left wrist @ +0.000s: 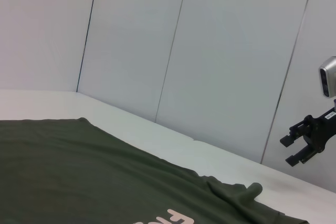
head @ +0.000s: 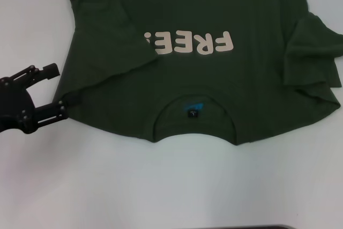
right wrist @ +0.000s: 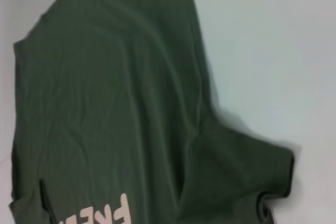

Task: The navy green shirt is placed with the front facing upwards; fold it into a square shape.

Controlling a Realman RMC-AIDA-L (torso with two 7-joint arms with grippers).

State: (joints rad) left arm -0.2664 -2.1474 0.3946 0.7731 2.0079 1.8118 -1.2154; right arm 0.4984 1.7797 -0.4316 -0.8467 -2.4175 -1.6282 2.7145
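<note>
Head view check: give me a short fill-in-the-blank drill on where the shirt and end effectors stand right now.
1. The cream lettering on the navy green shirt spells ____.
2. The left end effector, fingers open, sits at the shirt's ____ edge.
3. The sleeve on the robot's left is folded ____ the chest.
4. The neck label lies on the side of the shirt ____ the robot.

Missing words: FREE!; left; over; nearest

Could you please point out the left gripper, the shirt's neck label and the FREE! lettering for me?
left gripper (head: 47,93): head view, midway between its open fingertips.
neck label (head: 193,113): head view, on the small black tag inside the collar.
FREE! lettering (head: 199,43): head view, on a middle cream letter.
</note>
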